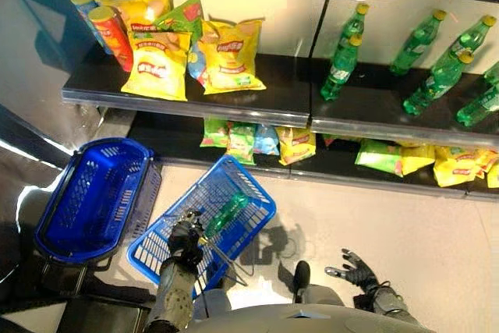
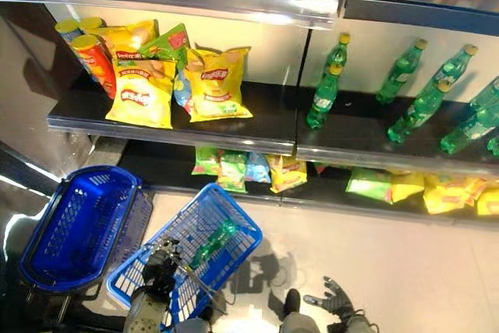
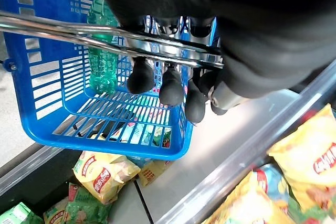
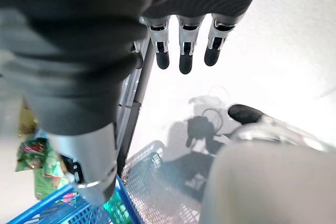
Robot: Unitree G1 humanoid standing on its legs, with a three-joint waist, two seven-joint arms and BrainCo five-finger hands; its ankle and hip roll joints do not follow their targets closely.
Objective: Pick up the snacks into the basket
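Snack bags on the upper shelf (image 1: 257, 107) are the likely targets: two yellow crisp bags (image 1: 156, 66) and (image 1: 231, 56) lean at the front, with a green bag (image 1: 182, 15) and red-and-yellow crisp tubes (image 1: 111, 33) behind them. More bags, green, yellow and pale blue, lie on the lower shelf (image 1: 248, 142) nearer the floor. The bags look puffed with air, so I judge them light, soft and crackly, with slick foil that could slide out of a loose pinch; their contents would crush under a hard squeeze. A hold across the top seam or a gentle clasp over the bag's upper corner seems safest. The tubes would be stiff and round, better taken around the middle.

The left hand (image 1: 185, 238) is clenched around the metal handle (image 3: 79, 32) of the blue basket (image 1: 251, 185), fingers (image 3: 171, 85) hooked under the bar, and the basket hangs tilted below the shelves. Inside it lies a green bottle (image 1: 226, 212); no snack bag is in it yet. A second, darker blue basket (image 1: 54, 228) sits on the floor to the left, well apart from the shelf goods. Green bottles (image 1: 341, 56) stand on the shelf's right half.

The right hand (image 1: 355, 269) hangs low with fingers (image 4: 182, 59) straight and released, holding nothing, well short of any bag
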